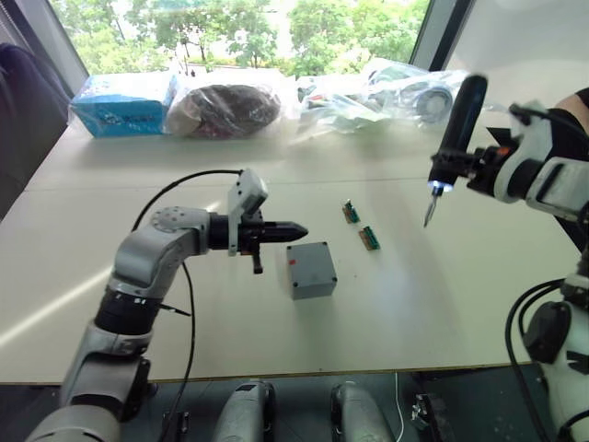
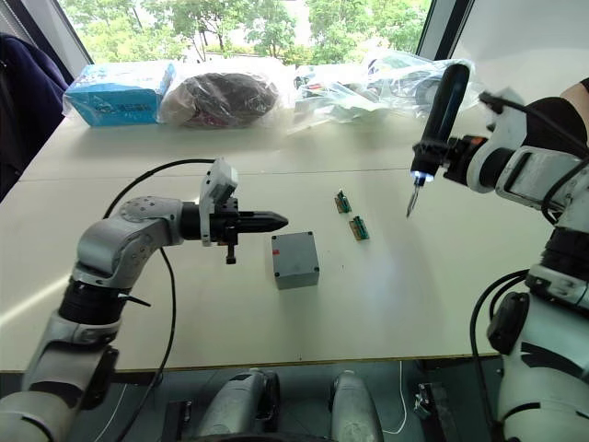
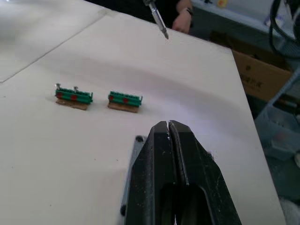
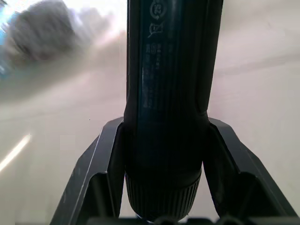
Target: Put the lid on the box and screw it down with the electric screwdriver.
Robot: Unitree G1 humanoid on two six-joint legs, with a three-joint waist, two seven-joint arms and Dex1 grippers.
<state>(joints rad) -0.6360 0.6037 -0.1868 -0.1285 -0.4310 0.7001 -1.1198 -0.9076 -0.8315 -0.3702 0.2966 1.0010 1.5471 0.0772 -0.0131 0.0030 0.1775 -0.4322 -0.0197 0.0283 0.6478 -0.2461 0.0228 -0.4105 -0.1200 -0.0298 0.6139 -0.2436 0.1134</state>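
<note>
Left gripper (image 1: 296, 231): it hovers above the table (image 1: 442, 295), just to the left of the box and a little higher than its top. The two black fingers (image 3: 161, 154) are pressed together and hold nothing.
Box (image 1: 310, 270): it is the landmark here. It stands on the table, near the middle, with the lid (image 2: 294, 249) lying on top of it. A corner screw hole can be seen in the left wrist view, beside the fingers.
Green parts (image 1: 352, 212): two small green pieces lie on the table to the right of the box and a little behind it, close to each other but not touching.
Electric screwdriver (image 1: 457, 129): it is in the air, well to the right of the box and above the table, nearly upright, with the thin bit (image 1: 429, 212) pointing down and a small light on at its lower end.
Right gripper (image 4: 164, 154): it is clamped on the black body of the screwdriver, one finger on each side.
Bags and blue packet (image 1: 124, 103): they lie along the far edge of the table, well behind the box.
</note>
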